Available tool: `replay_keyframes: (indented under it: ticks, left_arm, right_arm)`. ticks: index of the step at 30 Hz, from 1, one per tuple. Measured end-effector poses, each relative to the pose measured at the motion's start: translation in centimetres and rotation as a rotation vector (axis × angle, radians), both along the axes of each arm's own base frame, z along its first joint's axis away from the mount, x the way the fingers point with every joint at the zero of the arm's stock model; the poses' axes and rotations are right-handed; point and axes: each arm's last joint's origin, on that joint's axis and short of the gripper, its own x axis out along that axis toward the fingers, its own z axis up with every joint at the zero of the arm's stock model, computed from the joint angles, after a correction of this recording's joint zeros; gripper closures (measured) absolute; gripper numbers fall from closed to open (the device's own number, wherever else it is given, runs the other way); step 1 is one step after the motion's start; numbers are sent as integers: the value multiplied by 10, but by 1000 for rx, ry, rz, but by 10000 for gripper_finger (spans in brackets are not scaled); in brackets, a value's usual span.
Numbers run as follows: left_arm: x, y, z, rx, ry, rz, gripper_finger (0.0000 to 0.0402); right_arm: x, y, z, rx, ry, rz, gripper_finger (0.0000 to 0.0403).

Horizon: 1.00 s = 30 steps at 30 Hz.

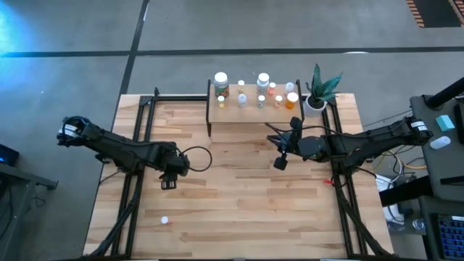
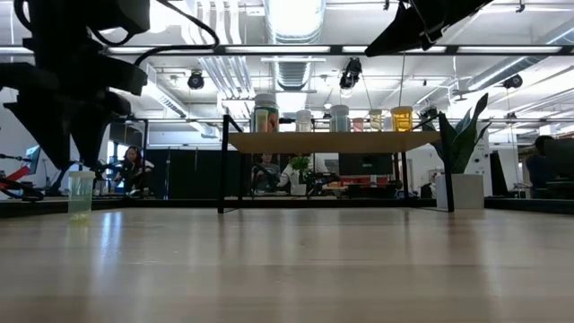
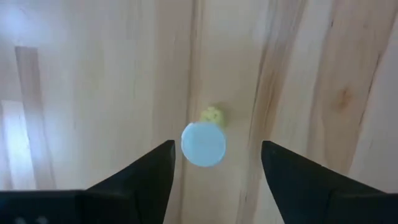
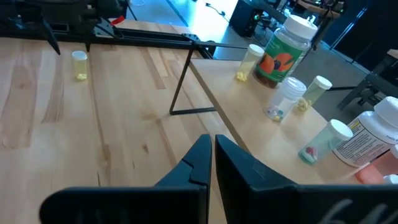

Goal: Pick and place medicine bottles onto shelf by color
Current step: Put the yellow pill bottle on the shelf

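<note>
One small vial [image 1: 164, 219] with a white cap and yellowish contents stands upright on the table near its near left corner, also seen in the low view [image 2: 81, 196] and the right wrist view [image 4: 79, 64]. My left gripper [image 1: 169, 181] hangs open above it; its wrist view looks down on the vial's cap [image 3: 204, 143] between the fingers, with no touch. Several bottles stand on the shelf [image 1: 254, 109] at the far edge [image 2: 332, 141]. My right gripper [image 1: 281, 163] is shut and empty [image 4: 212, 142], in front of the shelf.
A white pot with a green plant [image 1: 315, 94] [image 2: 462, 170] stands right of the shelf. Black frame rails [image 1: 138, 138] run along the table's left and right sides. Bare planks [image 1: 239, 196] lie between the arms and toward the near edge.
</note>
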Motion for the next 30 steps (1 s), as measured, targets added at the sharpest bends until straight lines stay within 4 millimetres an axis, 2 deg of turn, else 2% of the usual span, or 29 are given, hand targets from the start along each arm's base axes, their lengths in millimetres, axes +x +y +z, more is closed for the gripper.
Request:
replay_keyframes:
  ticks: [11,16,30]
  left_arm:
    - [-3,6,-17,10,-4,25,180]
    - [-2,5,-18,6,-12,25,187]
    - [0,5,-15,4,-25,9,310]
  right_arm:
    - [0,0,1,2,-7,0,390]
    - [0,0,1,1,-7,0,390]
    - [0,0,0,2,-7,-1,390]
